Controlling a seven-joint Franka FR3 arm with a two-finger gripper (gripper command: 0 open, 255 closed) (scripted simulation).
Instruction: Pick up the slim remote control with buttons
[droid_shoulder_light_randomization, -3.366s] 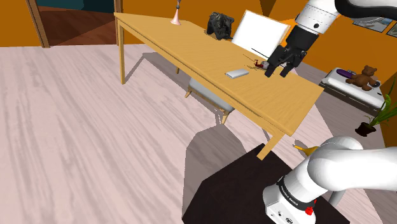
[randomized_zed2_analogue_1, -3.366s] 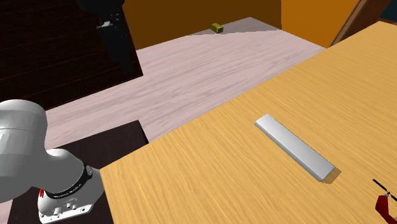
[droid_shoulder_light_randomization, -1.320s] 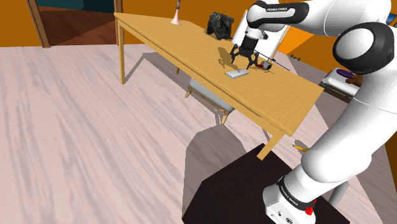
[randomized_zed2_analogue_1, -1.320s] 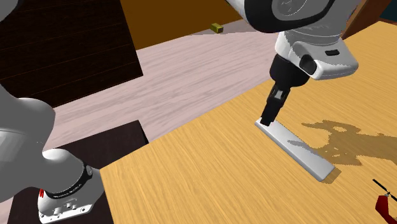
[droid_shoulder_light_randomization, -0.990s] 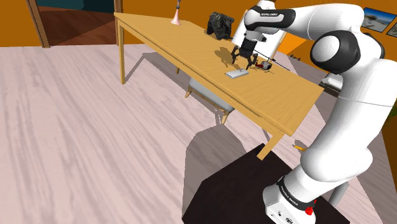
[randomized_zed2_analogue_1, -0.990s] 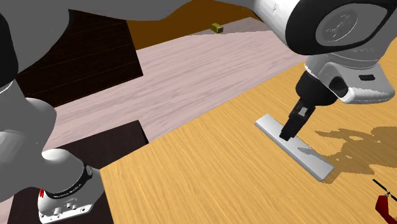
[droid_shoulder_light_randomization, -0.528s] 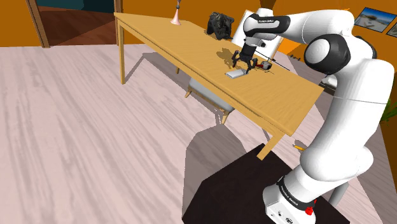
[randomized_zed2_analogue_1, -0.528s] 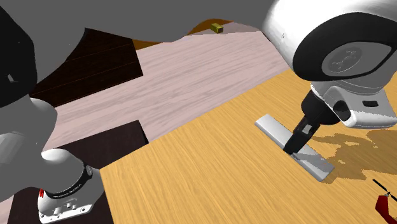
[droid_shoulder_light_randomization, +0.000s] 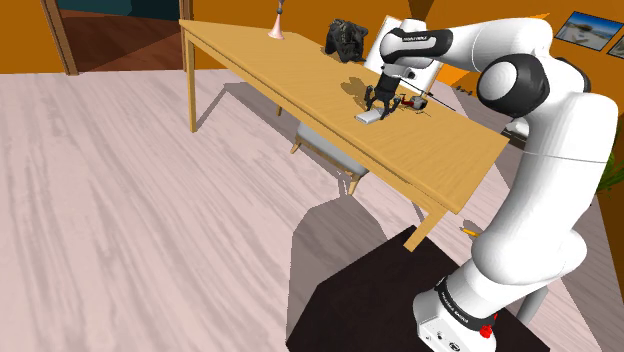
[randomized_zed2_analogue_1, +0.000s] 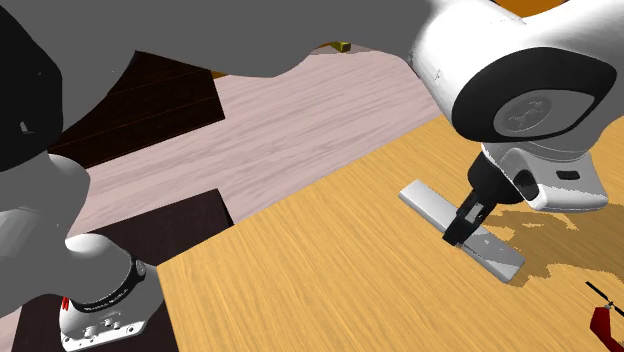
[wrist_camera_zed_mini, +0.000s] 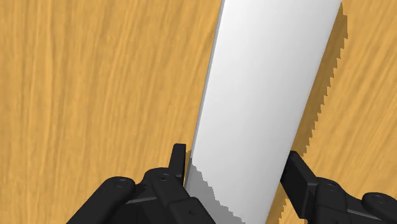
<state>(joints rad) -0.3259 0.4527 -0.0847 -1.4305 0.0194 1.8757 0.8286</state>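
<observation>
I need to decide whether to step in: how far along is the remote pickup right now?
Done: the all-black gripper is down at the slim grey-white remote control, set astride its width. In hand: the grasp itself; I cannot tell whether it is closed. Left: the lift, since the remote lies flat on the light wooden table, its shadow tight beside it.

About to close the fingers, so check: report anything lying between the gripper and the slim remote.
Nothing visible does. The gripper straddles the grey remote, one finger along each long side, and the remote lies flat on the wooden table.
</observation>
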